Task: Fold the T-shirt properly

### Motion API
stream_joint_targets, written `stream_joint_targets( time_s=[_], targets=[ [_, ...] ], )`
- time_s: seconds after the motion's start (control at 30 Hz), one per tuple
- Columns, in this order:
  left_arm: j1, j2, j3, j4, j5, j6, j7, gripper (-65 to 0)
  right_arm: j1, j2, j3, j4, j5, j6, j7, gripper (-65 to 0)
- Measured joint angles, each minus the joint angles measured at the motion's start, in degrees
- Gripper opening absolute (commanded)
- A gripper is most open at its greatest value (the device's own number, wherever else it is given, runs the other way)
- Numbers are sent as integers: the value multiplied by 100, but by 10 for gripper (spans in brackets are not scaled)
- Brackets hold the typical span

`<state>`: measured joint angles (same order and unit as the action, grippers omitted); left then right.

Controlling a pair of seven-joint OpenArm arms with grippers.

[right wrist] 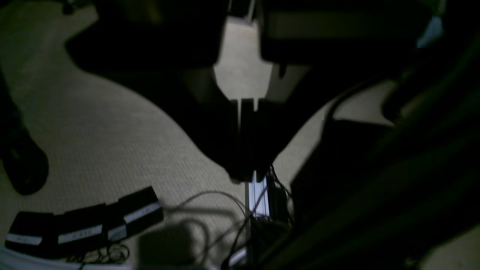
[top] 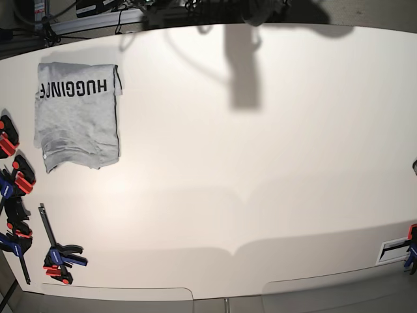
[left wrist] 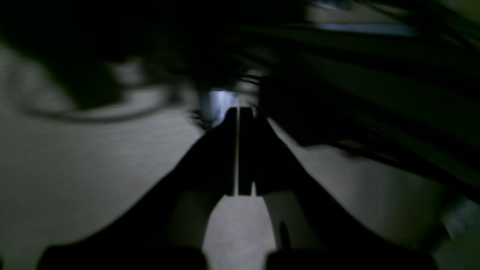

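The T-shirt (top: 77,117) lies folded into a compact grey rectangle at the far left of the white table (top: 260,163), with black lettering reading "HUGGING" along its far edge. My right gripper just shows at the top edge of the base view. In the left wrist view, my left gripper (left wrist: 240,111) is shut with nothing in it, its dark fingers pressed together above pale carpet. The right wrist view shows my right gripper (right wrist: 245,175) also shut and holding nothing, above carpet and cables. The T-shirt appears in neither wrist view.
Several red, black and blue clamps (top: 16,176) sit along the table's left edge. One clamp (top: 58,255) lies near the front left, and another clamp (top: 410,248) at the right edge. Black power strips (right wrist: 82,225) and cables (right wrist: 225,210) lie on the floor.
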<state>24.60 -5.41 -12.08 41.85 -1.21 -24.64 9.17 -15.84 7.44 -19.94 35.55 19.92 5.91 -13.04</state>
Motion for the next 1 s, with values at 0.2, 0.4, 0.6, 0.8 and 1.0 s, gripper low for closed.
stream_joint_targets(
  time_s=[0.2,0.4,0.6,0.8,1.0],
  targets=[
    [-4,31,-2,-2,463,686,-11,-650,175,-389,0,2,796,-188,192,-650],
    [-4,289,-2,-9,1158,925,-9,-650,302,-667,7,2,1034,-260,103,-650],
    [-20,527,-2,-9,1158,925,-1091,-650,393,-713,7,2,887,-258,76,-650],
    [-66,566,-2,-7,1161,922,-798,-650,472,-501,7,2,286,-273,-22,-650],
    [-219,557,-2,-13,981,922,153,-650,575,-313,7,0,264,-455,-533,-650]
  ],
)
